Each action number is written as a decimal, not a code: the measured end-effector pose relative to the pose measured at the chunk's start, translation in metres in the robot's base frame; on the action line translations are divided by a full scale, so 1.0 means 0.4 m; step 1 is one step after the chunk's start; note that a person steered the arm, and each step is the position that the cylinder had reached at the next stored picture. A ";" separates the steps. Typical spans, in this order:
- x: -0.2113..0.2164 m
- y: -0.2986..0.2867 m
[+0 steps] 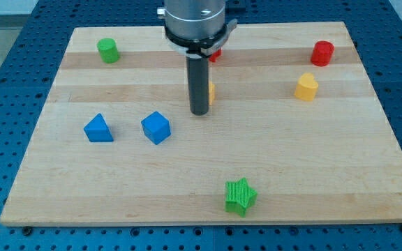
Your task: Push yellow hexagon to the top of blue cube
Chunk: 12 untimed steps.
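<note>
My tip (pixel 199 111) rests on the wooden surface (pixel 292 160) a little left of centre and toward the far half. There is no gripper on this arm, only the dark rod, so nothing opens or closes.

A yellow block (pixel 211 91) peeks out from behind the rod, touching or just beside its right edge; most of it is hidden, so its shape cannot be told. A red block (pixel 216 55) is likewise mostly hidden behind the arm's body, farther back.

The blue cube (pixel 155 127) sits to the near left of my tip, near but apart from it. Left of the cube, just beside it with a gap between, is a blue block (pixel 98 129) with a sloping, wedge-like top.

At the far left stands a green cylinder (pixel 107 50). At the far right stands a red cylinder (pixel 322 53), and just nearer than it a second yellow block (pixel 306 87), roughly heart-shaped. A green star (pixel 240 196) lies near the front edge, right of centre, well apart from everything else.
</note>
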<state>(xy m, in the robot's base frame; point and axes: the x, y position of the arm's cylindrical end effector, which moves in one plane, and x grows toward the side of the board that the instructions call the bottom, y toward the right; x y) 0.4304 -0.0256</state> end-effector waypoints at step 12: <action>-0.113 0.045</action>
<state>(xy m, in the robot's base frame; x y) 0.3853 -0.0075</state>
